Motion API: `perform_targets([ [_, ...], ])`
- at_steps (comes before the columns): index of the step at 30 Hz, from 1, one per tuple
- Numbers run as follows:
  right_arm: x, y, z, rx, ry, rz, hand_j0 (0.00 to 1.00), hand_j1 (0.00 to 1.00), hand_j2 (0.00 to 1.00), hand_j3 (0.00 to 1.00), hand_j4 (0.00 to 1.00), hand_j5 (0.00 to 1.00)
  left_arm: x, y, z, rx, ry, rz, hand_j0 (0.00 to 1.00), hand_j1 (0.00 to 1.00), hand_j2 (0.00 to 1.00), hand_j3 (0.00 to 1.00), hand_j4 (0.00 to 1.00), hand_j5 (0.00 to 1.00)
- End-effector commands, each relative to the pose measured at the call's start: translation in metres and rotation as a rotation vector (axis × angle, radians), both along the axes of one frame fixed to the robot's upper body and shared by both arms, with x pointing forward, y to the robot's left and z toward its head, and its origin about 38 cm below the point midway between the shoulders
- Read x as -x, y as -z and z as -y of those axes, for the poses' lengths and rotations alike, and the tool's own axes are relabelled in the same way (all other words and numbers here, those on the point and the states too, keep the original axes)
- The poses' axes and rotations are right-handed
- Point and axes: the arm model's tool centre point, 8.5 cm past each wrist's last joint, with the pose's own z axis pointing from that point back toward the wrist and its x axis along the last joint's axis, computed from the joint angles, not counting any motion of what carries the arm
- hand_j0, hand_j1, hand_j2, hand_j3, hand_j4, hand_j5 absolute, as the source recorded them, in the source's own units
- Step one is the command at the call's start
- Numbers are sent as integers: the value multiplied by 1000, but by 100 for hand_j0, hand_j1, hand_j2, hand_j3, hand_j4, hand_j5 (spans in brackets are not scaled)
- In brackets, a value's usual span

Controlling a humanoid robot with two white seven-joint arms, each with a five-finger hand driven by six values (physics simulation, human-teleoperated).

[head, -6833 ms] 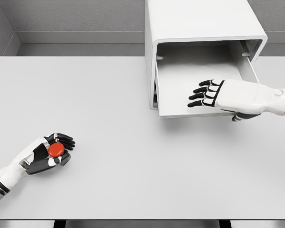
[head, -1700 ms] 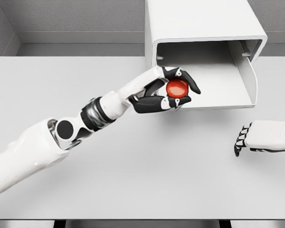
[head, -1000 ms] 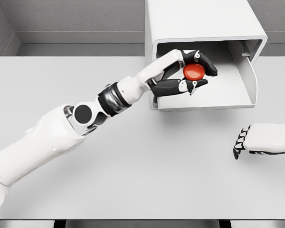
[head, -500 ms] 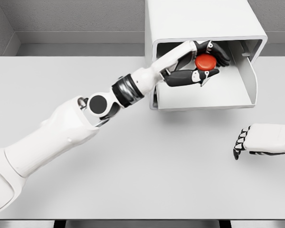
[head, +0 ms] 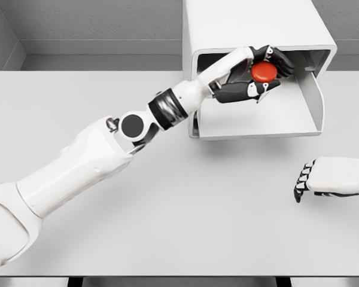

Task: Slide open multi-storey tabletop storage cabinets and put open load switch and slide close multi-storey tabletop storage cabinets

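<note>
White table (head: 167,227), left robot hand (head: 254,78) clamped around red load switch (head: 264,72) over open cabinet drawer (head: 257,119), right robot hand (head: 332,176) resting.

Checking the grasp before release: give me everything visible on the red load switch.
The load switch shows as a round, glossy red button cap; its body is mostly hidden by the fingers. The left robot hand grips it, dark fingers curled above and below, holding it over the open drawer of the white storage cabinet, near the cabinet mouth. It looks clear of the drawer floor, though contact cannot be confirmed from this view. Nothing else touches it.
</note>
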Motion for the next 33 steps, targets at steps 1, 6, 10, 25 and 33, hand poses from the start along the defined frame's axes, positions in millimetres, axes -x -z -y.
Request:
perform_targets([
  [1,0,-1,0,-3,4,1,56,56,56,56,56,56,-1,1,5,-4,-1,-14,55,55,55,55,55,55],
  [6,0,-1,0,-3,4,-1,56,56,56,56,56,56,-4,1,7,-6,-7,-17,55,55,55,55,55,55],
  [10,0,0,0,-3,4,-2,56,56,56,56,56,56,-5,3,9,-10,-10,-23,56,56,56,56,56,56],
  [25,0,0,0,-4,3,-2,56,56,56,56,56,56,-18,-4,13,-36,-50,-49,100,100,100,100,100,100],
  [33,0,-1,-1,-10,2,1,56,56,56,56,56,56,-16,-10,16,-22,-42,-39,100,100,100,100,100,100],
])
